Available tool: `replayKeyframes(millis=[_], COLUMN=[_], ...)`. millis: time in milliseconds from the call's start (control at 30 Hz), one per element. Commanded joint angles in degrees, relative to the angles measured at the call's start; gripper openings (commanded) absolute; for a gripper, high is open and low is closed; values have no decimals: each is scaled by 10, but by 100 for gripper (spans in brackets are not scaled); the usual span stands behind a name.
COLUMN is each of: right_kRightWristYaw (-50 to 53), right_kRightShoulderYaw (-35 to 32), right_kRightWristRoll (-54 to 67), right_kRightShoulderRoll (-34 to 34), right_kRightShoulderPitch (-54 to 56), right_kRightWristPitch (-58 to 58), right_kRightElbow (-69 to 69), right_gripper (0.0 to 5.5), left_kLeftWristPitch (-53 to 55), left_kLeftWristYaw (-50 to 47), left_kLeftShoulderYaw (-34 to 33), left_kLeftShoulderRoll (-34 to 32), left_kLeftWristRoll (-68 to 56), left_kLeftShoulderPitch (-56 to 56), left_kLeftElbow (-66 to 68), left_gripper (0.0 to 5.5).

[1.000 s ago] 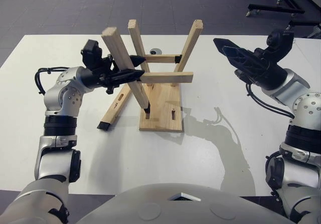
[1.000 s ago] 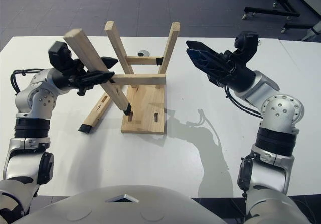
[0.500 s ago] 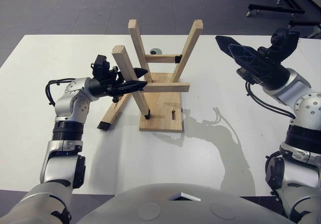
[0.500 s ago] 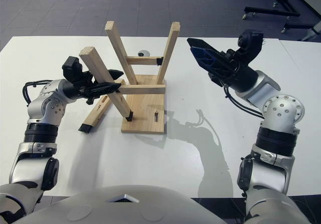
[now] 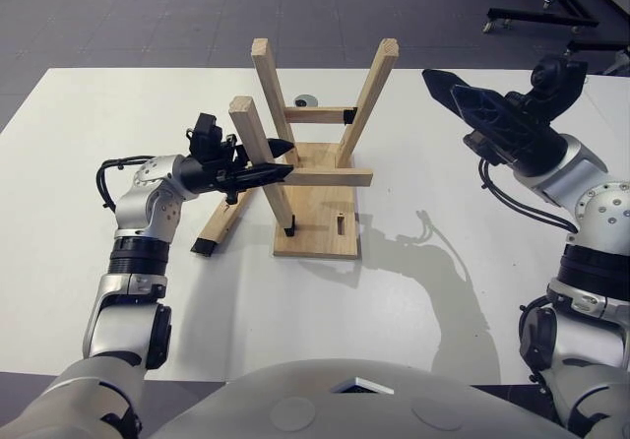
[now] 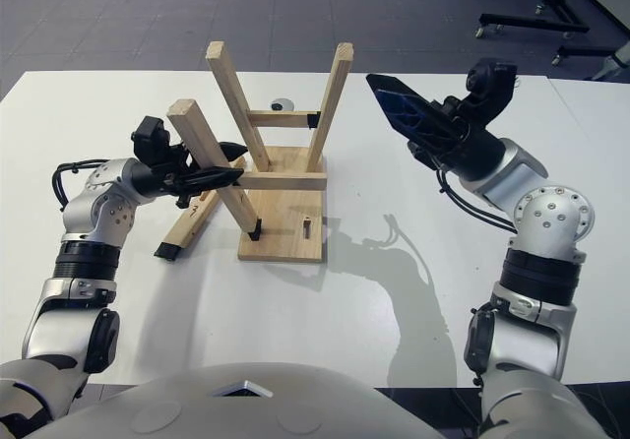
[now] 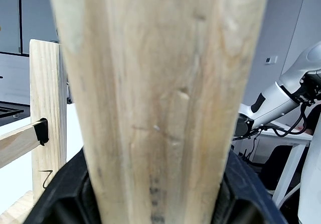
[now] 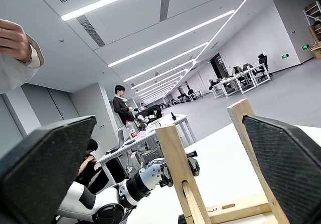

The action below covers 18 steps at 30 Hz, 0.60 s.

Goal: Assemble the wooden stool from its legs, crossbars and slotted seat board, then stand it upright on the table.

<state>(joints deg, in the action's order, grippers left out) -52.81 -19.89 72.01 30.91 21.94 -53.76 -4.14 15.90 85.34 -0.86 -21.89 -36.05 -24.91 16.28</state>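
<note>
Currently, the stool is part-built and inverted at the centre of the table [image 5: 197, 301]. Directions are read from the head views, with 12 o'clock pointing away from the robot.

1. A loose leg [image 5: 219, 224] lies flat on the table at 9 o'clock of the seat board [image 5: 325, 244], just beside its edge. Its long axis runs from 1 to 7 o'clock. Nothing grips it.

2. The left gripper [image 5: 278, 159] is clamped on the held leg [image 5: 250, 124] at about mid-length, with one finger on each side. The left wrist view shows the wood seated between the pads.

3. The held leg is tilted, with its top toward 11 o'clock. Its black-tipped foot is down at the 7 o'clock corner of the seat board. Whether the foot is fully home cannot be told.

4. The seat board lies flat. Two rear legs [image 5: 271, 85] stand near its 12 o'clock edge, splayed apart and tied by the upper crossbar [image 5: 317, 115]. The lower crossbar [image 5: 330, 174] runs from 9 to 3 o'clock, from the held leg to a free end. One empty slot [image 5: 340, 224] shows near the 5 o'clock corner.

5. The right gripper [image 5: 451, 104] is raised at 2 o'clock of the board, well apart from all parts. Its fingers are spread wide and hold nothing.

Governing relation: the held leg's tilt roughly matches that of the left-hand rear leg. The next move therefore probably calls for a push along the leg's long axis, down toward 5 o'clock. The left arm is the nearer one and should make it.
</note>
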Motion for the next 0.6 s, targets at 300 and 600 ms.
replayKeyframes(millis=[300,600], right_kRightWristYaw=[8,10], right_kRightShoulderYaw=[2,1], right_kRightWristRoll=[9,15], right_kRightShoulderRoll=[-4,-4], right_kRightShoulderPitch=[11,11], right_kRightWristPitch=[-8,-8], right_kRightElbow=[-3,-4], right_gripper=[538,538], left_kLeftWristPitch=[-12,-47], left_kLeftWristYaw=[-2,0], left_kLeftShoulderYaw=[3,32], left_kLeftShoulderRoll=[-7,-5], left_kLeftWristRoll=[17,56], left_kLeftShoulderPitch=[-16,17], left_kLeftElbow=[-7,9], left_gripper=[210,210])
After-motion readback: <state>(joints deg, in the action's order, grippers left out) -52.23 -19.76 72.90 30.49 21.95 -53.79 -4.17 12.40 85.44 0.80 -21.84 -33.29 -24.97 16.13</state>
